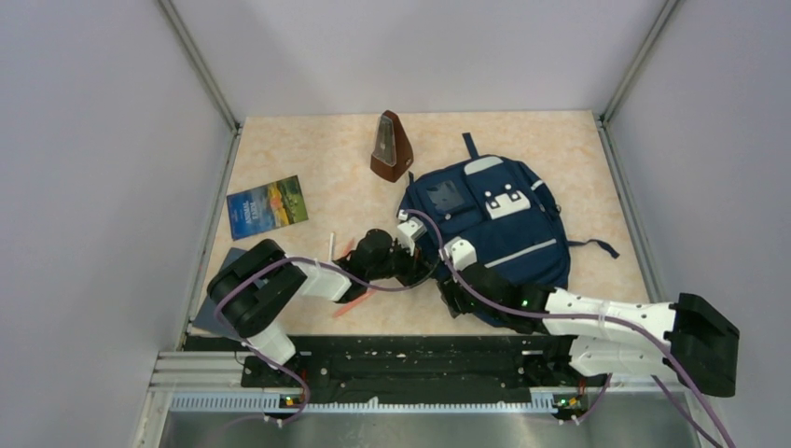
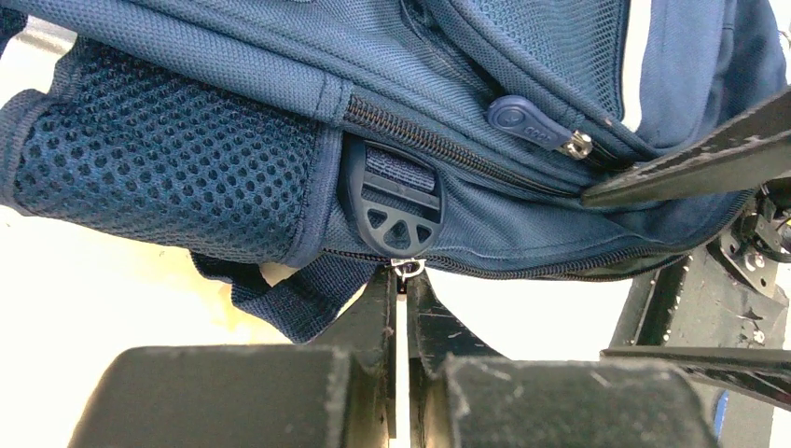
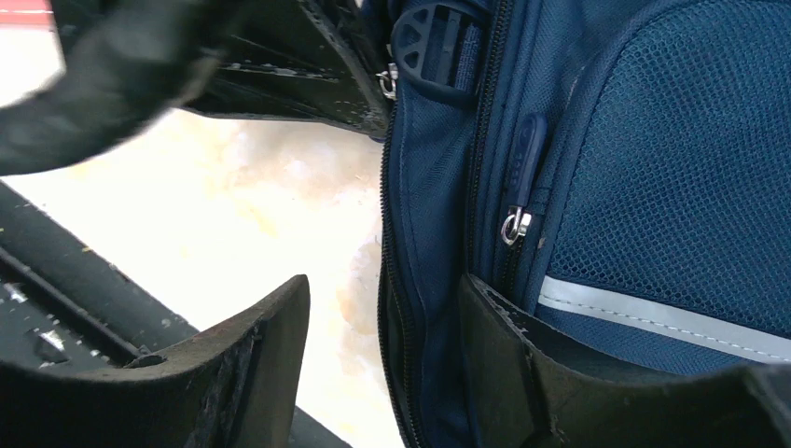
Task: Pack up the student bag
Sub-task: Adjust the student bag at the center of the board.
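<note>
Left claw (image 2: 401, 285) tips on student bag (image 2: 187, 56) zipper (image 2: 408, 268)

Table (image 1: 560, 140): student bag (image 1: 504, 224) lies right of centre frame. Metronome (image 1: 390, 147) stands upper centre, near the bag's upper-left corner. Book (image 1: 268, 206) lies flat left of centre, well apart from the bag. Thin stick (image 1: 330, 245) lies between the book and the left arm. Left gripper (image 2: 399, 280) is at the bag's left edge, tips just below the buckle (image 2: 396, 201). Right gripper (image 3: 382, 289) is lower on the same edge, with the edge between its fingers.

navy student bag (image 1: 534, 235), brown metronome (image 1: 390, 149)
</note>
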### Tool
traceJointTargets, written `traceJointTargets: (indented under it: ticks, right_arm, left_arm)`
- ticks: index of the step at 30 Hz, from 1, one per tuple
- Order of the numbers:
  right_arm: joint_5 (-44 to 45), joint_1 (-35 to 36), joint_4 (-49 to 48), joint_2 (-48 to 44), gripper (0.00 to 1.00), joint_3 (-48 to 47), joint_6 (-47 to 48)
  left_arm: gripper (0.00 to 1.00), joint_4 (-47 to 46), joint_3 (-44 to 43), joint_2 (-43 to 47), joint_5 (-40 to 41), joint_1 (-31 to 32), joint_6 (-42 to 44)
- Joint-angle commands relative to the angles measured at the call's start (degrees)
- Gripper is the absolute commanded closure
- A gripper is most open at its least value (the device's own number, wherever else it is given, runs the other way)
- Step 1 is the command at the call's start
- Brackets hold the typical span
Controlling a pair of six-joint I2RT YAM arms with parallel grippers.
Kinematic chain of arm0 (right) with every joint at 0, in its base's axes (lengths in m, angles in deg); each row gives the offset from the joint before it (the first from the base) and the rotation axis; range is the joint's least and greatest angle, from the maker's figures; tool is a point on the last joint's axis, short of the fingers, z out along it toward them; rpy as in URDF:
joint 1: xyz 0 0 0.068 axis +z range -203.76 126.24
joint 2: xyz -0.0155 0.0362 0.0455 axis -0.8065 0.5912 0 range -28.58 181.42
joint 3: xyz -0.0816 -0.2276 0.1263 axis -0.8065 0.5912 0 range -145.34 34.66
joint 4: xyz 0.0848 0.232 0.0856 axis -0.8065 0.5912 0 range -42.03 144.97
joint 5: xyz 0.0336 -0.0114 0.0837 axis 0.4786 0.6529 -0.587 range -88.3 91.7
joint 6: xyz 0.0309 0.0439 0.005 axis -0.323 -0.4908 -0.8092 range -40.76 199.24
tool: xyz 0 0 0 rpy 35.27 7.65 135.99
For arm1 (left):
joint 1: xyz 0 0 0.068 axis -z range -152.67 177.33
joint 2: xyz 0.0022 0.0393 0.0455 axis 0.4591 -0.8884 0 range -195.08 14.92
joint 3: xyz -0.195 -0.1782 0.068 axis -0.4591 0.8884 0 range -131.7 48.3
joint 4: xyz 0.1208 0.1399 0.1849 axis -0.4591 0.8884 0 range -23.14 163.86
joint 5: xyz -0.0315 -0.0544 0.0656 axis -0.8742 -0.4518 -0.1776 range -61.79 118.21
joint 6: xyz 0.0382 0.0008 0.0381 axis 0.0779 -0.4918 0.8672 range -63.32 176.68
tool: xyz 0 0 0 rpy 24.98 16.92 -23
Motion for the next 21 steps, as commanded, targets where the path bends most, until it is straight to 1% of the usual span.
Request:
traceJointTargets:
  ticks: [1,5,7,8,11,12,17,21]
  right_arm:
    - [7.9,1.1,0.9,2.9,0.40,-1.8,-3.1]
    - [15.3,3.5,2.2,7.4,0.43,-3.0,-6.5]
    - [18.3,4.5,2.6,9.4,0.49,-3.6,-8.2]
    - [19.4,4.7,2.3,10.3,0.59,-3.7,-9.0]
    - [21.0,4.8,0.7,12.1,0.95,-3.6,-11.5]
    - [20.6,4.7,-0.3,12.2,1.00,-3.4,-11.7]
    - [17.2,4.7,-7.5,10.6,1.00,-3.1,-7.0]
    - [10.8,4.2,-16.8,9.9,1.00,-2.8,-0.3]
  left_arm:
    - [1.00,-0.5,0.4,3.1,-4.0,0.6,0.6]
    - [1.00,0.1,0.0,2.8,-5.4,1.1,0.4]
    - [1.00,0.1,-0.2,2.5,-5.2,1.5,0.6]
    - [1.00,0.3,-0.4,2.4,-5.1,1.7,0.8]
    - [1.00,0.7,-0.3,2.9,-4.7,2.3,1.2]
    - [1.00,0.8,-0.1,3.2,-4.4,2.4,1.3]
    - [1.00,0.9,1.1,4.5,-4.3,3.2,1.2]
    - [1.00,0.1,1.8,4.9,-5.5,3.5,0.5]
